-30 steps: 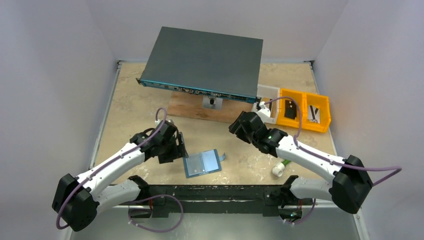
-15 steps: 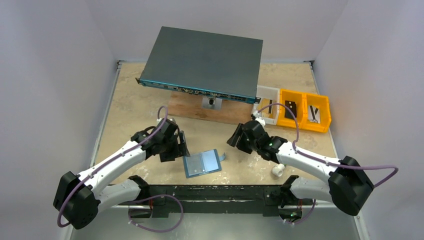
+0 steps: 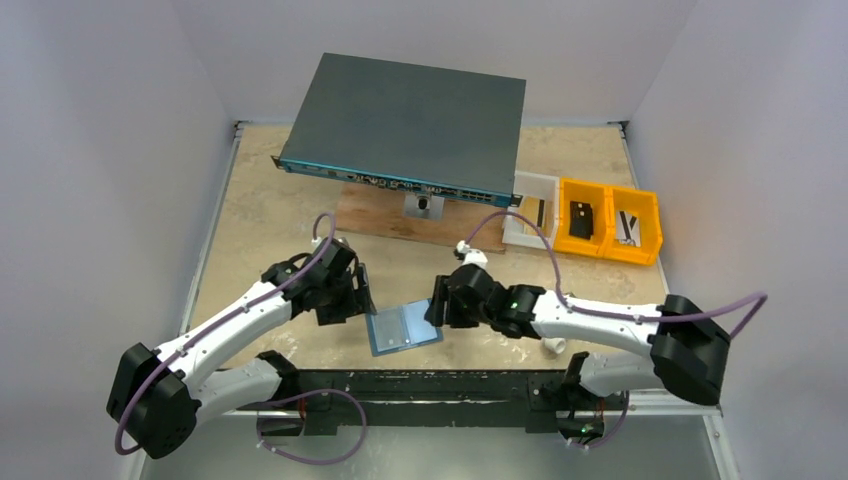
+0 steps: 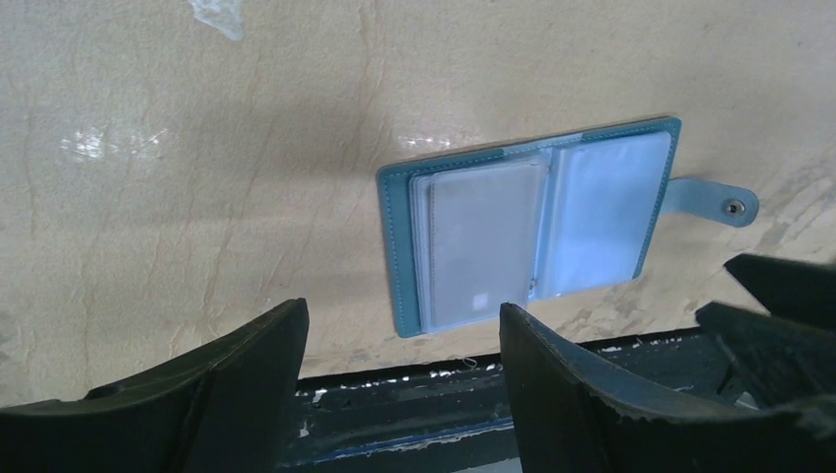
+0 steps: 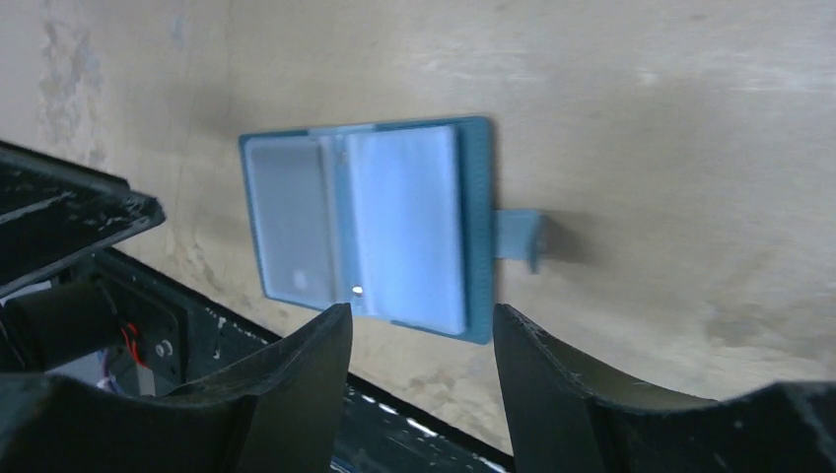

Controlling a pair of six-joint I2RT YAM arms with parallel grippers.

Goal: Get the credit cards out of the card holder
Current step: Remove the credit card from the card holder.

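Note:
The card holder [image 3: 405,327] lies open and flat on the table near the front edge, a steel-blue wallet with clear sleeves [image 4: 601,212] and a snap tab [image 4: 715,200]. A pale credit card [image 4: 483,246] sits inside the left sleeve [image 5: 291,227]. My left gripper [image 3: 362,295] hovers just left of the holder, open and empty [image 4: 402,310]. My right gripper [image 3: 437,308] hangs over the holder's right edge, open with nothing between its fingers [image 5: 422,313]. In the right wrist view the card holder [image 5: 375,232] lies just beyond the fingertips.
A large dark grey box [image 3: 410,125] rests on a wooden board [image 3: 380,215] at the back. A white bin [image 3: 530,210] and yellow bins [image 3: 610,222] stand at the right. A small white cylinder [image 3: 553,345] lies by the right arm. A black rail [image 3: 430,385] runs along the near edge.
My right arm has swung left and nearer, from beside the bins to the card holder's right edge, now covering the tab from above. The left arm and the holder have stayed put.

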